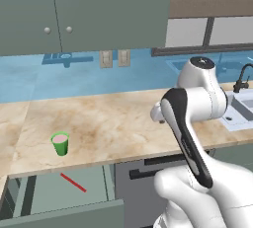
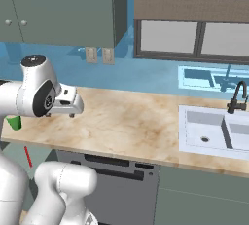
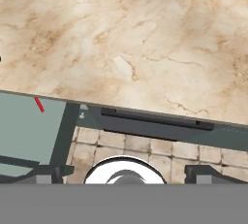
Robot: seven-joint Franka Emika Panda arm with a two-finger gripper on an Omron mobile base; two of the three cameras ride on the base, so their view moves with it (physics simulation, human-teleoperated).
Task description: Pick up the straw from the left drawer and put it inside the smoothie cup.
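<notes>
The smoothie cup (image 1: 60, 144) is small, bright green and pink at the top; it stands near the front edge of the marble counter (image 1: 108, 123). Below it the left drawer (image 1: 54, 195) is pulled out, and the thin red straw (image 1: 73, 182) lies slantwise on its grey-green floor. My gripper (image 2: 61, 114) hovers above the middle of the counter, to the right of the cup and well above the drawer. In the hand view its fingertips (image 3: 48, 174) stand wide apart with nothing between them, and the straw (image 3: 39, 104) shows at the left inside the drawer (image 3: 26, 131).
A dark dishwasher front with a bar handle (image 2: 116, 163) sits to the right of the drawer. A white sink (image 2: 214, 131) with a black faucet (image 2: 237, 97) fills the counter's right end. Grey-green upper cabinets (image 1: 84, 10) hang over the counter's back.
</notes>
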